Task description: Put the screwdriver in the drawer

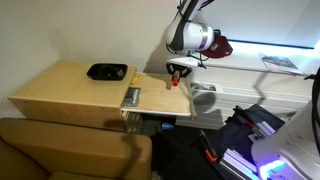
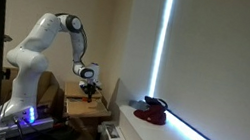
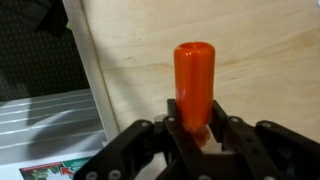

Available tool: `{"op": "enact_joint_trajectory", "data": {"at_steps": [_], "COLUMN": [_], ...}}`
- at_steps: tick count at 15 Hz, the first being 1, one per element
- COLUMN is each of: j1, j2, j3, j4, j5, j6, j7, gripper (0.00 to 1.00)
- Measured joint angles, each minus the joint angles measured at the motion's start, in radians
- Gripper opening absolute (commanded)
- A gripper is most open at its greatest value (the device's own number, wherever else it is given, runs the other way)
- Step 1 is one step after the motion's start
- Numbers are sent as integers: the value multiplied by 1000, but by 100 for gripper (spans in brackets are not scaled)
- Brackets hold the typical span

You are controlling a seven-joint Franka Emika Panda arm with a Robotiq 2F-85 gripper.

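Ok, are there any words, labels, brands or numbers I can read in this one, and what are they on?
No text can be read here.
Printed sheet on the white ledge: print too small and blurred to read.
Colourful printed item at the wrist view's bottom left: too blurred to read.
Screwdriver, held in the gripper: plain orange handle, no marking shows.
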Motion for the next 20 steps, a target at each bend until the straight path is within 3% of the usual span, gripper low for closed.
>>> {"op": "enact_joint_trajectory", "data": {"at_steps": [5, 9, 13, 14, 17, 20], "j1": [-46, -164, -241, -253, -257, -252], "j2": [113, 170, 181, 182, 180, 163], "j3": [22, 113, 187, 199, 204, 199], "j4": [1, 11, 8, 4, -5, -37], "j5": [168, 262, 278, 277, 260, 227], "j6": [65, 151, 204, 213, 218, 201], "j7": [17, -18, -21, -28, -58, -114], "gripper": [8, 8, 8, 55, 71, 94]}}
